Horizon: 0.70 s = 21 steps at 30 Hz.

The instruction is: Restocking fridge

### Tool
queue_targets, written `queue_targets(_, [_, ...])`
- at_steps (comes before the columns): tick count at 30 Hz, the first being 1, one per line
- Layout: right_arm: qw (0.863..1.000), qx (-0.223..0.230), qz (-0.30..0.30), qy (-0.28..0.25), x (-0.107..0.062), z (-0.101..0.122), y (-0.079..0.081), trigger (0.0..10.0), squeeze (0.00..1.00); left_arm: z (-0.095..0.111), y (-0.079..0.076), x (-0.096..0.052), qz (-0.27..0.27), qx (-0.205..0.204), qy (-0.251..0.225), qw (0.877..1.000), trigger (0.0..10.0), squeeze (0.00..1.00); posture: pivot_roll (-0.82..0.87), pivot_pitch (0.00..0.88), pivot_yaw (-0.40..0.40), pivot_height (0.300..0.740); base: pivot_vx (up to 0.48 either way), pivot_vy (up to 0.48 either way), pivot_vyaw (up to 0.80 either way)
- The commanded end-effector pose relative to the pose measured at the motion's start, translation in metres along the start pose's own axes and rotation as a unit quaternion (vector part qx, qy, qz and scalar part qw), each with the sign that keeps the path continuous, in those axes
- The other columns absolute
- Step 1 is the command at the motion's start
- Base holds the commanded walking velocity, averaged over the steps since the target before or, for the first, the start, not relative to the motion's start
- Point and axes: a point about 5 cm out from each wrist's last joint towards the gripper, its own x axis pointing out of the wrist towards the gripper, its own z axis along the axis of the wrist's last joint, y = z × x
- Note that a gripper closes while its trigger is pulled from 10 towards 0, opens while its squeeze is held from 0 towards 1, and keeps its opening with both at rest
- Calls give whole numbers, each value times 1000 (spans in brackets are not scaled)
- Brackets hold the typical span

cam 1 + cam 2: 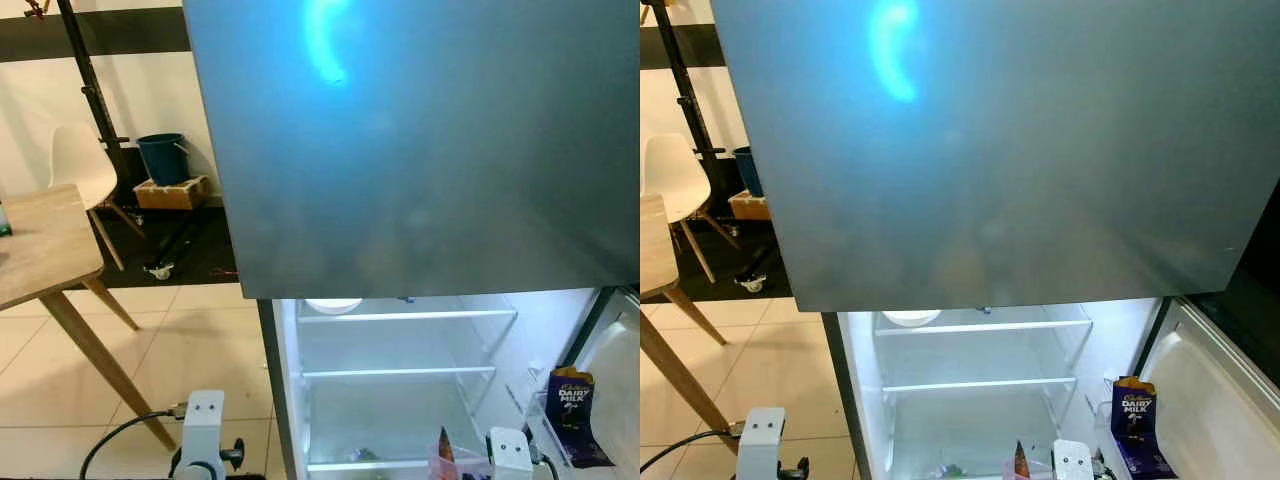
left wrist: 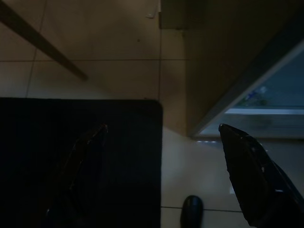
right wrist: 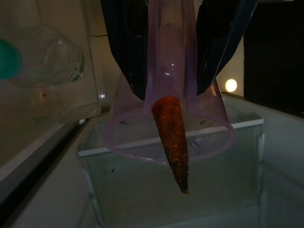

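Carrot cup (image 3: 167,118) in right gripper (image 3: 173,52), half-hidden

Floor (image 1: 200,330): pale beige tiles with thin grout lines; a dark strip of flooring lies farther back along the wall.
Wall (image 1: 150,90): white, crossed by a dark horizontal band near the top.
Counter (image 1: 40,240): light wooden top on angled wooden legs, at the left edge.
Chair (image 1: 85,165): white moulded seat on wooden legs, behind the counter.
Bucket (image 1: 163,158): dark blue, standing on a cardboard box (image 1: 172,193) against the wall.
Stand (image 1: 90,90): black slanting pole, its wheeled foot on the dark strip.
Light: bright white glow from inside the fridge; a bluish reflection on its grey upper door (image 1: 420,140).
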Motion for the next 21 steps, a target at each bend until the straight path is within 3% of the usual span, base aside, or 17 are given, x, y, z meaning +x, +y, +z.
queue_targets(1, [1000, -10, -13, -6, -1, 3, -10, 10000, 0, -5, -2, 0, -2, 2, 8, 1000, 10000, 0, 36, 0, 13, 740, 0, 0, 0])
queue_targets(10, [1000, -24, 1, -1, -1, 1, -5, 10000, 0, -7, 2, -1, 3, 2, 9, 1000, 10000, 0, 38, 2, -11, 740, 0, 0, 0])
queue_targets(15, [999, -37, 7, 5, 0, 1, -4, 10000, 0, -6, 4, -2, 12, -23, 0, 1000, 10000, 0, 25, 17, -18, 740, 0, 0, 0])
queue_targets(21, [999, -44, 10, 2, 0, 3, -6, 10000, 0, -9, 0, -2, 3, -21, 2, 1000, 10000, 0, 6, 37, 15, 740, 0, 0, 0])
